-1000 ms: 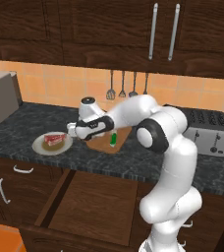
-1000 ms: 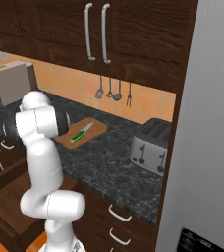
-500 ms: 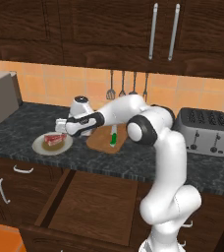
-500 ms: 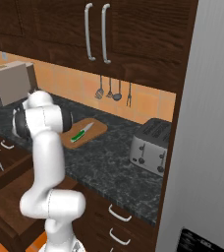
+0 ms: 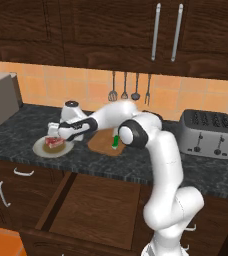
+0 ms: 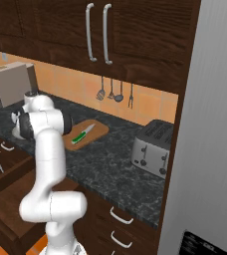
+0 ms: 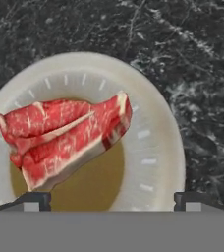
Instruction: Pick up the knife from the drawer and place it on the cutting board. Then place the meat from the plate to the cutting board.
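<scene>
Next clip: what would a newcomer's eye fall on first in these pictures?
The red meat on the off-white plate draws the eye first, with the claw open just above it. Next comes the white arm stretched across the dark counter, the green-handled knife already lying on the cutting board, and the wide drawer open below.
</scene>
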